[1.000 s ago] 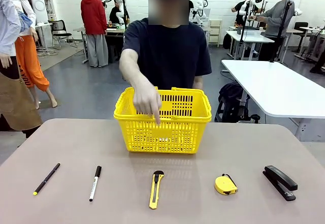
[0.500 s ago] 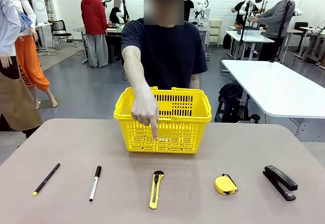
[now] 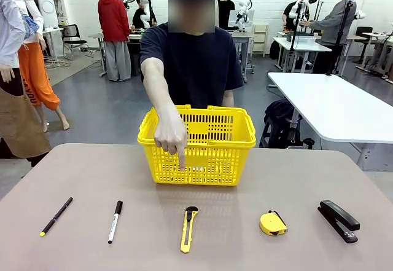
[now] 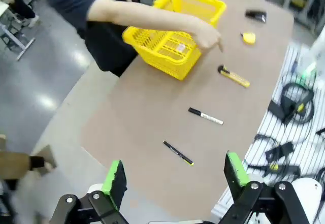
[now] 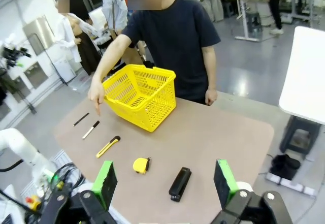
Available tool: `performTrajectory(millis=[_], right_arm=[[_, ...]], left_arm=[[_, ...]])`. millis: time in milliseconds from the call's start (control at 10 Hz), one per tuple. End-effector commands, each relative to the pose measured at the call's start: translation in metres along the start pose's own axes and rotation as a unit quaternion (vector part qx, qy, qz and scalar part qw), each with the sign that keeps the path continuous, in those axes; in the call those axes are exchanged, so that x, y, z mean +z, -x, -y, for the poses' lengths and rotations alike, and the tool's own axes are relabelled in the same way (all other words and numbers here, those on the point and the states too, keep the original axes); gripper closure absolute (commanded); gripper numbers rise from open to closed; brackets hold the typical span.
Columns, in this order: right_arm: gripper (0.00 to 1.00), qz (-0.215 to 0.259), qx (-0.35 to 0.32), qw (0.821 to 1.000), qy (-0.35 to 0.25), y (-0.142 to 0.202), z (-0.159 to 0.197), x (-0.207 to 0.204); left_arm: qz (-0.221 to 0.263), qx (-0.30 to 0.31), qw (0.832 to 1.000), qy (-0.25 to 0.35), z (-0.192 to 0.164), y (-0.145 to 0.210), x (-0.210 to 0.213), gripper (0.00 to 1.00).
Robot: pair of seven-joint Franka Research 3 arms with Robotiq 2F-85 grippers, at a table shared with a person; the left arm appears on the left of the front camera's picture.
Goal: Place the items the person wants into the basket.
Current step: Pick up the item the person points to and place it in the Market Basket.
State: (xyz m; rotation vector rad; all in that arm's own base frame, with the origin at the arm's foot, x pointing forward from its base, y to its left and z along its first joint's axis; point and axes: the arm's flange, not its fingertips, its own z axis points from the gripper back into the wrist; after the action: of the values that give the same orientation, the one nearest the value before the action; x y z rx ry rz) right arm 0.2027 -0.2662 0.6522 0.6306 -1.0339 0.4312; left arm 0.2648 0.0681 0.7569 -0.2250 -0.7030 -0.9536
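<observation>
The yellow basket (image 3: 198,145) stands at the table's far middle, in front of the person (image 3: 193,62). The person's hand (image 3: 171,137) reaches over the basket's front and points a finger down toward the table. In a row near the front lie the black pen (image 3: 56,216), the marker (image 3: 115,220) and the yellow-and-black box cutter (image 3: 189,228). The left wrist view shows my left gripper (image 4: 175,176) open high above the table, with the pen (image 4: 178,153), marker (image 4: 205,116), cutter (image 4: 233,76) and basket (image 4: 175,33) far below. My right gripper (image 5: 162,178) is open, high over the table.
A round yellow tape measure (image 3: 272,223) and a black stapler (image 3: 338,219) lie at the front right of the brown table (image 3: 307,179). A white table (image 3: 334,102) stands to the right behind. Other people stand farther off.
The person's arm has shifted slightly left and lower, with the pointing finger now reaching further down over the basket's front. The items on the table have not moved.
</observation>
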Motion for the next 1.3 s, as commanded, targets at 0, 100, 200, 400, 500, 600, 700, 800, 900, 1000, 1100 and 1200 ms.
performTrajectory(millis=[0,100,200,400,500,600,700,800,900,1000,1100,1200], right_arm=[[0.00,0.011,0.007,1.000,-0.008,-0.001,0.001,-0.001],[0.00,0.011,0.007,1.000,-0.008,-0.001,0.001,-0.001],[0.00,0.011,0.007,1.000,-0.008,-0.001,0.001,-0.001],[0.00,0.011,0.007,1.000,-0.008,-0.001,0.001,-0.001],[0.00,0.011,0.007,1.000,-0.008,-0.001,0.001,-0.001],[0.00,0.011,0.007,1.000,-0.008,-0.001,0.001,-0.001],[0.00,0.011,0.007,1.000,-0.008,-0.001,0.001,-0.001],[0.00,0.011,0.007,1.000,-0.008,-0.001,0.001,-0.001],[0.00,0.011,0.007,1.000,-0.008,-0.001,0.001,-0.001],[0.00,0.011,0.007,1.000,-0.008,-0.001,0.001,-0.001],[0.00,0.011,0.007,1.000,-0.008,-0.001,0.001,-0.001],[0.00,0.011,0.007,1.000,-0.008,-0.001,0.001,-0.001]], left_arm=[[-0.189,-0.086,0.978,-0.009,0.033,-0.129,-0.077,0.00],[-0.234,-0.093,0.968,0.002,0.055,-0.164,-0.118,0.00],[-0.255,-0.076,0.964,0.016,0.079,-0.185,-0.162,0.00],[-0.270,-0.025,0.962,-0.014,0.129,-0.196,-0.261,0.00],[-0.288,0.008,0.957,-0.037,0.146,-0.191,-0.298,0.00],[-0.293,0.048,0.954,-0.044,0.166,-0.182,-0.334,0.00],[-0.286,0.089,0.952,-0.061,0.181,-0.172,-0.356,0.00],[-0.280,0.124,0.948,-0.093,0.191,-0.163,-0.373,0.00],[-0.278,0.130,0.948,-0.084,0.198,-0.156,-0.385,0.00],[-0.265,0.140,0.951,-0.077,0.205,-0.152,-0.395,0.00],[-0.261,0.142,0.951,-0.083,0.209,-0.146,-0.407,0.00],[-0.274,0.147,0.947,-0.076,0.211,-0.139,-0.419,0.00]])
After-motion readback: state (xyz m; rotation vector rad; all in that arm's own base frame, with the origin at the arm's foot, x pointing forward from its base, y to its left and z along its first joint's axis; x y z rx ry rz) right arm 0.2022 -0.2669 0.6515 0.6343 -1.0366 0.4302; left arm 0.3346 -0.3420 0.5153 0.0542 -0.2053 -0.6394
